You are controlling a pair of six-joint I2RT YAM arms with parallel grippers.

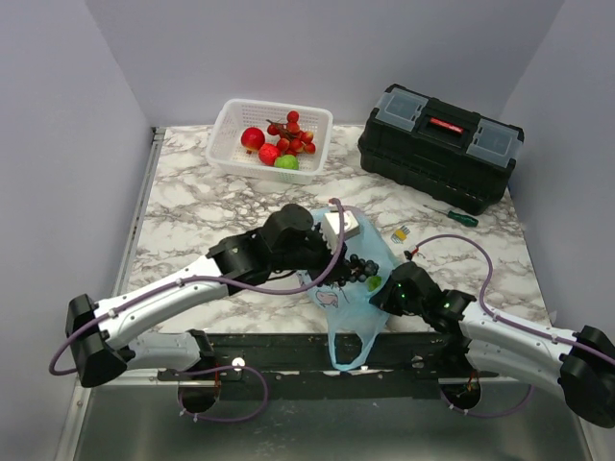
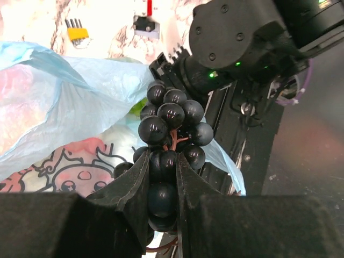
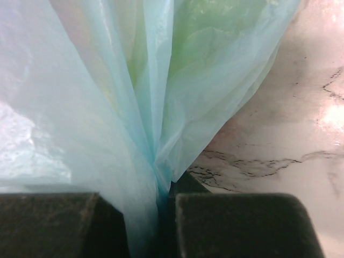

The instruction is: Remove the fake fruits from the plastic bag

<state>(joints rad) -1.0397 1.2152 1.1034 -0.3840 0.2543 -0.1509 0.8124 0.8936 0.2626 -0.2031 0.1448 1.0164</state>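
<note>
Plainly the risk sits with the dark grape bunch point(image 2: 171, 126), which hangs at the mouth of the light-blue plastic bag point(image 1: 348, 322), just above its printed side. The left jaws are narrowed onto only the bottom one or two grapes. Round glossy plastic could well squirt out of such a pinch, dropping the bunch back into the bag. The film lies close against the bunch too, so a lift might drag the bag along if it snags on the stems. Against that, the right jaws are closed tight on a gathered fold of film at the bag's near right edge, low by the marble worktop point(image 1: 192, 206). Such thin film could slide free or tear under a hard pull. A green shape point(image 3: 215, 32) shows through the bag wall, apparently left inside. Beyond the bag, a white lattice basket point(image 1: 229, 120) holds red fruits point(image 1: 279, 144).
</note>
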